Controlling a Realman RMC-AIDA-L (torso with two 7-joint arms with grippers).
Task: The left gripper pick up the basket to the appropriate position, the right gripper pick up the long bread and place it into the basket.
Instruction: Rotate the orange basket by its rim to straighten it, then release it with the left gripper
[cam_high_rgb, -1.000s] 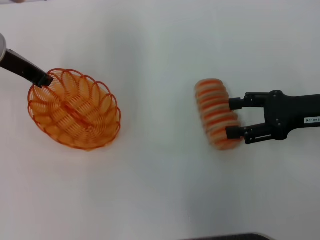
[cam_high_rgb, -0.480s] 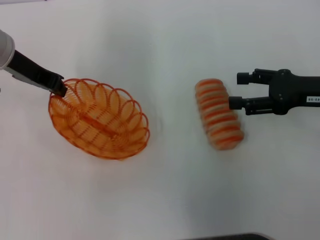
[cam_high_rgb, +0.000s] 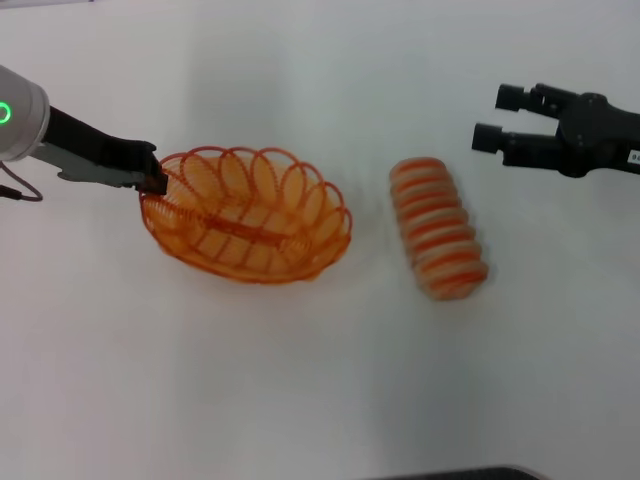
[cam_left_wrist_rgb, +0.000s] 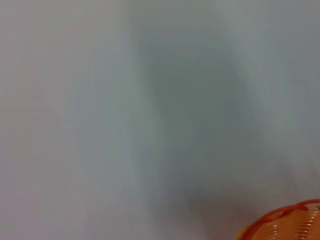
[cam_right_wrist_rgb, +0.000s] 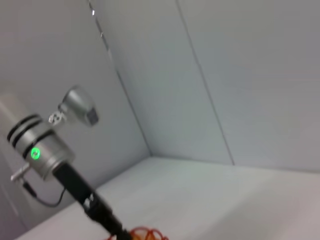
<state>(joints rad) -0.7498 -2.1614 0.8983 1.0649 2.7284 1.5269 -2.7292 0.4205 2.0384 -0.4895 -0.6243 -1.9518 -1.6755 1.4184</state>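
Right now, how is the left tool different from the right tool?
The left tool is shut on the rim of the basket, while the right tool is open and holds nothing. The left one touches its object; the right one is apart from the long bread, beyond the loaf's far end. Both are black, with two fingers.

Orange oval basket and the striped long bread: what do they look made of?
The orange oval wire basket: thin looped wire, probably coated metal or plastic; the table shows through its open sides. It is held at its rim by the left gripper. The orange-and-cream striped long bread: matte, ridged segments, likely a foam or plastic model, but the look leaves that open.
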